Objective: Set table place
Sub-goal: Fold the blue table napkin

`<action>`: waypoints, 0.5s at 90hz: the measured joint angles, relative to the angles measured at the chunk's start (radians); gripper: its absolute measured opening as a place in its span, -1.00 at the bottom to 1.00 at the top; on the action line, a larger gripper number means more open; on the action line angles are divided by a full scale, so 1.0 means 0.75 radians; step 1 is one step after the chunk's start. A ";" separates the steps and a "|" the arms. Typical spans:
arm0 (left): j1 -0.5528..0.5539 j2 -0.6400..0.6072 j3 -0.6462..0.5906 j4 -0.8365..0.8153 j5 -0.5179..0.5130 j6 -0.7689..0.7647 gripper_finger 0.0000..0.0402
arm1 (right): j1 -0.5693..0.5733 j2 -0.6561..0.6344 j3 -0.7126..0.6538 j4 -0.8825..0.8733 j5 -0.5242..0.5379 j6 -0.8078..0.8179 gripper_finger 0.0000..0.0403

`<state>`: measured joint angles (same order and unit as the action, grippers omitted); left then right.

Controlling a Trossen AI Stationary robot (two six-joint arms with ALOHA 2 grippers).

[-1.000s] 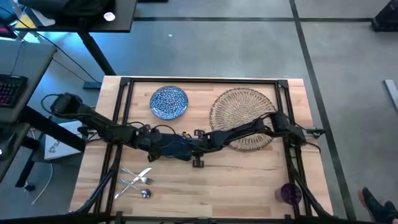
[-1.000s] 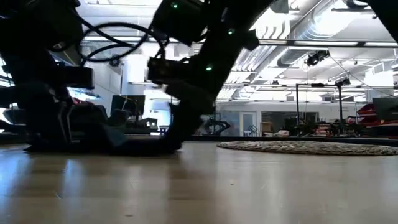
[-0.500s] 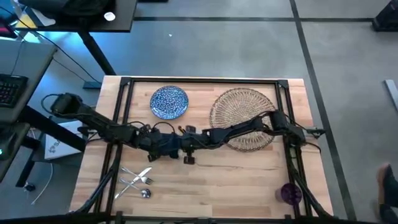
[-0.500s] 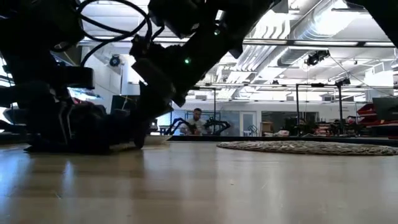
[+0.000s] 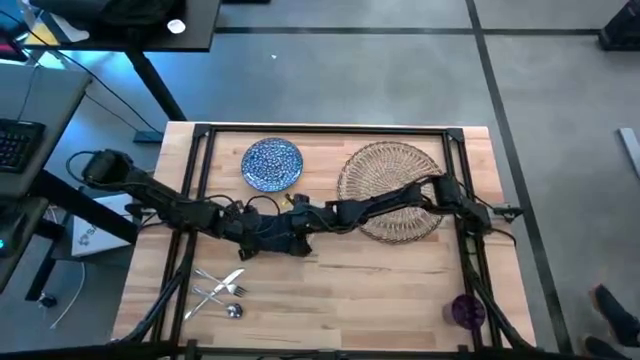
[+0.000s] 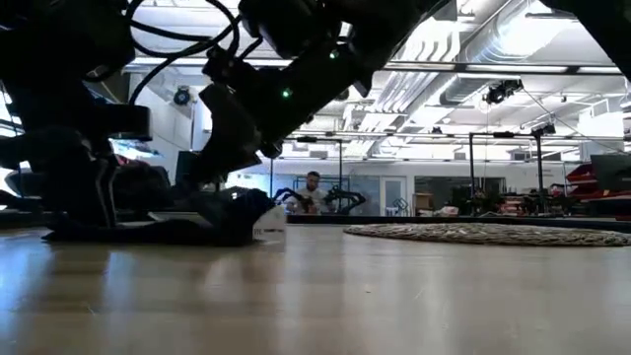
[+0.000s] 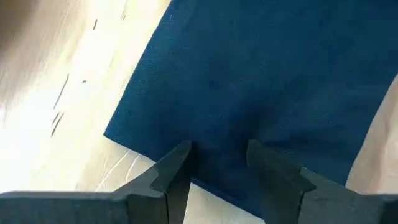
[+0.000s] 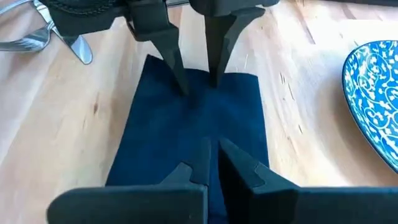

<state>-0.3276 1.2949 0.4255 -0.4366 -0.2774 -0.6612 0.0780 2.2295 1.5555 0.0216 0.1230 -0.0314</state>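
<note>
Lying flat on the table (image 5: 380, 280), between the plate (image 5: 272, 163) and the cutlery (image 5: 220, 290), the napkin (image 8: 193, 134) is met from both ends. The left gripper (image 7: 214, 165) is held with fingers apart, tips pressed on the cloth's edge. The right gripper (image 8: 214, 158) is pinched together on a fold. The placemat (image 5: 385, 170) is crossed by the right arm; the purple cup (image 5: 467, 311) stands near the front right corner.
</note>
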 joint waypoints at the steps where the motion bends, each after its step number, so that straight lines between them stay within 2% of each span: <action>1: 0.000 0.000 0.000 0.000 0.001 0.000 -0.32 | 0.000 0.000 0.000 -0.002 0.000 -0.001 -1.00; 33: 0.000 0.000 0.000 -0.001 -0.003 -0.001 -0.32 | 0.001 -0.003 0.002 -0.136 -0.035 -0.004 -1.00; 45: -0.001 0.000 0.001 -0.002 -0.003 -0.007 -0.32 | 0.001 -0.055 0.002 -0.381 -0.030 0.002 -1.00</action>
<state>-0.3283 1.2947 0.4259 -0.4380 -0.2798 -0.6663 0.0788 2.1879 1.5570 -0.2642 0.1008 -0.0297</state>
